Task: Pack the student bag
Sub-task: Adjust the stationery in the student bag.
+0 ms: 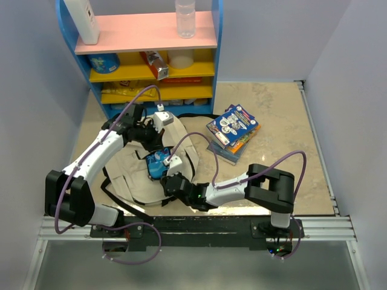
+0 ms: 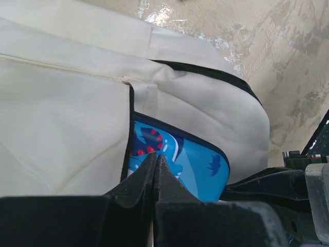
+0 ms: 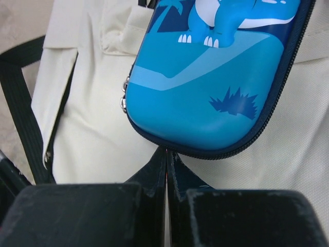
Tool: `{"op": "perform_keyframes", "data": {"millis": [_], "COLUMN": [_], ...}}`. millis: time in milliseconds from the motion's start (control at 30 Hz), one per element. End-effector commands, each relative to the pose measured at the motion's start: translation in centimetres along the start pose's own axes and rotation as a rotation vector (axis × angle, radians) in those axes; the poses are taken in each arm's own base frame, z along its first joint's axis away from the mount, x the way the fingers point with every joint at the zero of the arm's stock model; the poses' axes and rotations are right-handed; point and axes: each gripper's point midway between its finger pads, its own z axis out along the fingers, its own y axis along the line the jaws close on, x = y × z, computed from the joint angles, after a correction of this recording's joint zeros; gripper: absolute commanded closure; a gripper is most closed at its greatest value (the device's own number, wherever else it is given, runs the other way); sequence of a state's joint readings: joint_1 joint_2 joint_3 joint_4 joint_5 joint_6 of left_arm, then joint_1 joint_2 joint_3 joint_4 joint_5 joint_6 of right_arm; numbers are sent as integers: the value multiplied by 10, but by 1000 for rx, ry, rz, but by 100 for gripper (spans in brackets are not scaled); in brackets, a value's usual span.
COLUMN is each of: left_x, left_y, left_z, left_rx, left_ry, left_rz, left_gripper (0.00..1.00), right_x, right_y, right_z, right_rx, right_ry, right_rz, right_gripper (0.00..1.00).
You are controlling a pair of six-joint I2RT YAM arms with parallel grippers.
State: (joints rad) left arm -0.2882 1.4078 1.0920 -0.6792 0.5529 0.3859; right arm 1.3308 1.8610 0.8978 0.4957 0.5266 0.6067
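The student bag is a beige backpack with black straps, lying flat on the table between the arms. A blue pencil case with a dinosaur print lies on it, its far end tucked under a zippered flap of the bag. The case also shows in the left wrist view. My left gripper is shut and empty, just above the case's far end. My right gripper is shut, and its tips touch the near zippered edge of the case.
A blue bookshelf with a pink top and yellow shelves stands at the back, holding a clear bottle and a white object. A stack of books lies to the right of the bag. Black straps trail off the bag.
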Motion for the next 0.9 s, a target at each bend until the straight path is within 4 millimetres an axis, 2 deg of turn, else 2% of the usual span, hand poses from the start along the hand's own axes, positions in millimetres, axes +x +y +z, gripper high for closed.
{"op": "perform_keyframes", "data": {"millis": [0,33,67,167,200,400,467,633,800,867], "left_x": [-4,0,8,25,29,46,46,25,20,25], "left_y": [-1,3,4,17,21,29,35,52,49,45], "left_z": [-13,-15,-16,-18,-18,-3,2,-1,-4,0], "left_rx": [-30,-60,-78,-169,-193,-207,-228,-310,-302,-277], "left_ry": [-17,1,12,33,38,71,60,-17,-38,-31], "left_rz": [47,49,54,61,61,44,35,41,66,71], "left_gripper": [99,91,78,62,60,55,55,55,54,53], "right_x": [-46,-43,-42,-35,-35,-31,-32,-28,-25,-24], "right_y": [7,5,3,-1,-2,-2,-1,-3,-3,-2], "right_z": [6,5,4,1,1,1,0,-1,-2,-2], "right_rx": [16,17,19,18,17,12,10,7,0,-3], "right_ry": [-130,-124,-122,-111,-112,-101,-104,-95,-85,-82], "right_rz": [75,75,80,90,97,98,99,104,108,107], "right_gripper": [100,100,100,100,100,100,100,100,100,100]}}
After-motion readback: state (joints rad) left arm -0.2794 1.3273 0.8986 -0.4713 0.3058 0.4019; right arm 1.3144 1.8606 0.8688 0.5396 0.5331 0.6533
